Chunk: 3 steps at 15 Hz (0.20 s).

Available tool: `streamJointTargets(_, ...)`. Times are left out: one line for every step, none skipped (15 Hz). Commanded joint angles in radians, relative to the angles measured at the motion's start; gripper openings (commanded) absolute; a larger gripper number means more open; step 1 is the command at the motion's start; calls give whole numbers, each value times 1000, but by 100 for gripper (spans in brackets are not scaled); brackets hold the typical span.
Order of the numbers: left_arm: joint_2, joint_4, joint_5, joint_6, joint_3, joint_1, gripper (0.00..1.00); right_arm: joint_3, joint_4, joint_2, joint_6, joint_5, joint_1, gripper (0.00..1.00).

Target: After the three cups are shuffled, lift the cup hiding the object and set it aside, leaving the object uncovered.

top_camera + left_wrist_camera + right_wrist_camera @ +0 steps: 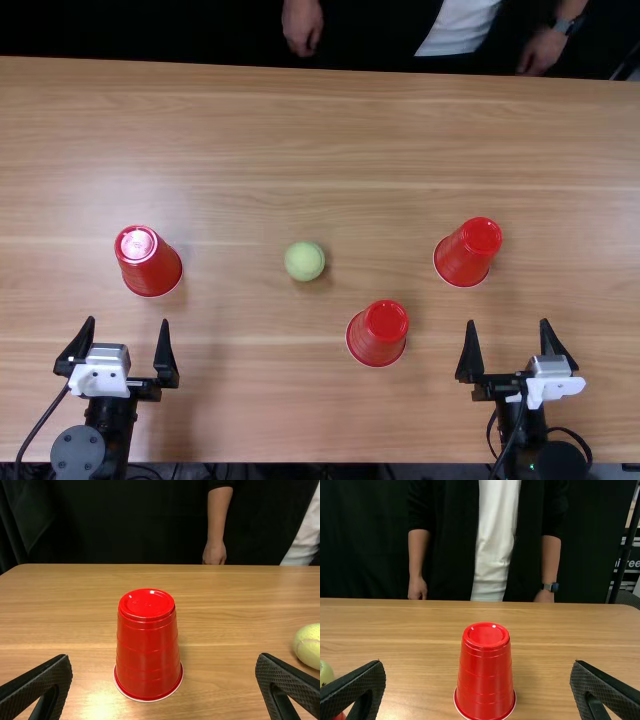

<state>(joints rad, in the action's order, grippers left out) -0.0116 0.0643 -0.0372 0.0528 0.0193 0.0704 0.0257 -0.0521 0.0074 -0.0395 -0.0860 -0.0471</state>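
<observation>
Three red cups stand upside down on the wooden table: one at the left (148,261) (148,645), one near the middle front (378,333), one at the right (467,252) (485,672). A yellow-green ball (305,261) (309,645) lies bare between the left and middle cups, with no cup over it. My left gripper (120,352) (160,692) rests open near the front edge, just short of the left cup. My right gripper (509,350) (480,692) is open too, in front of the right cup. Nothing sits between either pair of fingers.
A person stands across the table's far edge (320,62), hands hanging at the sides and off the table. The far half of the table (320,140) is bare wood.
</observation>
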Motion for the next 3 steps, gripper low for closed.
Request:
streamJointTargets(12, 0, 6, -9, -19, -3, 100, -7, -6, -7, 5, 1, -13, 100)
streamJointTargets(12, 0, 6, -9, -19, -3, 100, -7, -6, -7, 5, 1, -13, 100)
streamJointTargets(12, -2, 6, -9, -19, -3, 100, -7, -6, -7, 5, 1, -13, 100)
